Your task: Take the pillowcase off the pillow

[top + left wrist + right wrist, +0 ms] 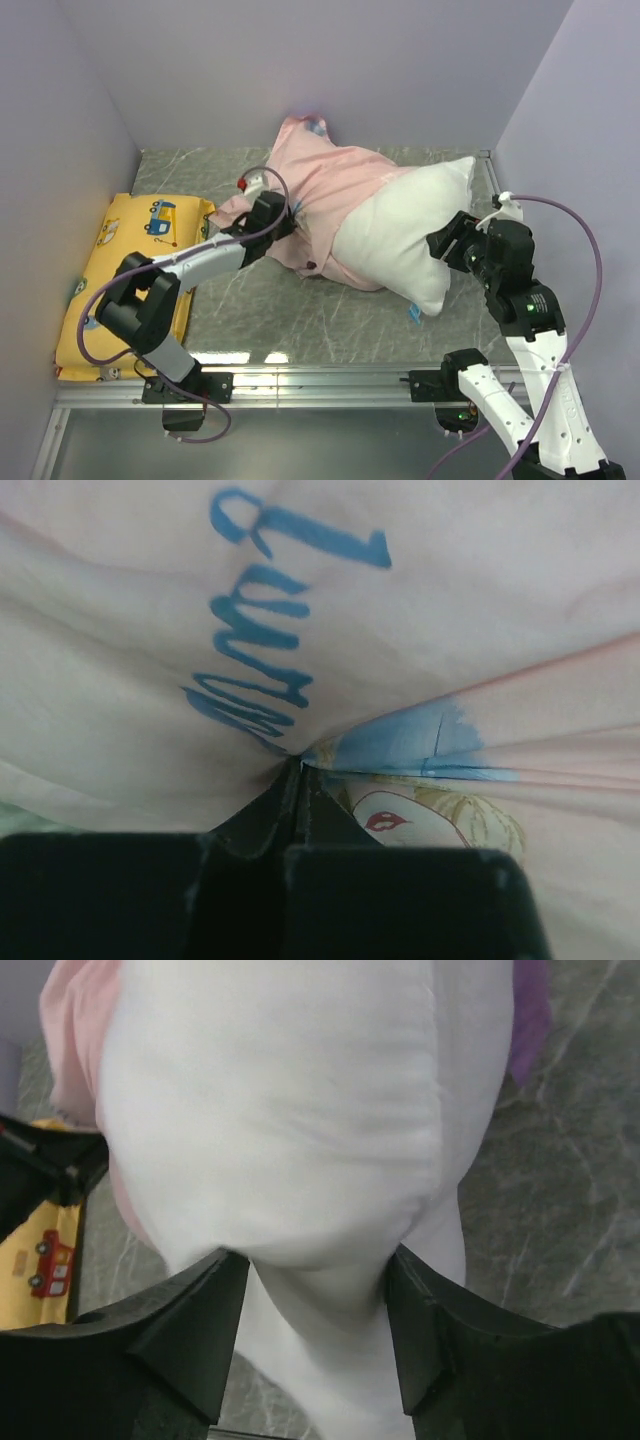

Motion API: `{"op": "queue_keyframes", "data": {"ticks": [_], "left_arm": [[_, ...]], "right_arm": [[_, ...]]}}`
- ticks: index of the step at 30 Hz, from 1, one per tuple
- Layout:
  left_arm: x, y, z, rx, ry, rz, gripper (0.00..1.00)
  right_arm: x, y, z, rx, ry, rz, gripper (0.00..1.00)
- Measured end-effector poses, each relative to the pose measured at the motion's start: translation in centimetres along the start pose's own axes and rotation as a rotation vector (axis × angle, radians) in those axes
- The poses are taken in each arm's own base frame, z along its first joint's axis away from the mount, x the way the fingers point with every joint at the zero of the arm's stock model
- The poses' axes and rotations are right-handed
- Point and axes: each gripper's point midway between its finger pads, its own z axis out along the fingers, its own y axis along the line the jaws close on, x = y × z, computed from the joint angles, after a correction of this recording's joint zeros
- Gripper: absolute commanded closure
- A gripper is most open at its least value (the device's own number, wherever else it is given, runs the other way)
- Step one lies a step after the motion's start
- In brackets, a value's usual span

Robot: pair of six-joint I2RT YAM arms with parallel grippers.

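The pillowcase [320, 195] lies inside out, pale pink, bunched over the far left part of the white pillow [415, 235], whose right half is bare. My left gripper [278, 222] is shut on a pinch of the pillowcase; in the left wrist view [298, 765] the fabric [450, 630] gathers into folds at its fingertips, with mirrored blue lettering and a printed face showing through. My right gripper [447, 243] is opening at the pillow's near end; in the right wrist view its jaws [318, 1290] stand apart around a fold of the pillow [280, 1110].
A yellow cushion [125, 270] with cartoon vehicles lies at the left wall. A small blue tag [414, 314] sticks out under the pillow's near corner. Lilac walls close in the grey marbled table [280, 310]. A metal rail [330, 378] runs along the near edge.
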Motion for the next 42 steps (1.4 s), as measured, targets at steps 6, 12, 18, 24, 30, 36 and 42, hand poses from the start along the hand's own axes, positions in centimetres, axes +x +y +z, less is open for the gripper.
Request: {"op": "queue_keyframes", "data": {"ticks": [6, 12, 18, 24, 30, 36, 42], "left_arm": [[6.3, -0.7, -2.4, 0.076, 0.048, -0.028, 1.0], [11.6, -1.5, -5.2, 0.138, 0.119, -0.037, 1.0], [13.8, -2.4, -6.8, 0.164, 0.141, -0.038, 1.0], [14.2, -2.4, -7.3, 0.172, 0.144, -0.055, 1.0], [13.8, -2.7, -8.7, 0.171, 0.143, -0.002, 0.96], [9.1, -5.7, -11.6, 0.19, 0.088, 0.105, 0.45], [1.3, -12.2, -15.6, 0.291, -0.035, 0.174, 0.22]], "right_arm": [[-0.6, -1.5, 0.0, 0.074, -0.04, -0.02, 0.22], [-1.0, -0.9, 2.2, 0.075, -0.035, -0.046, 0.18], [2.9, -1.3, 6.4, 0.122, 0.049, -0.108, 0.18], [4.5, -2.8, 7.8, 0.148, -0.013, -0.091, 0.83], [5.0, -2.2, 8.8, 0.054, -0.109, -0.032, 1.0], [5.4, -1.5, 7.0, -0.082, -0.246, 0.003, 1.0], [5.7, -1.2, 6.5, -0.121, -0.277, 0.009, 1.0]]}}
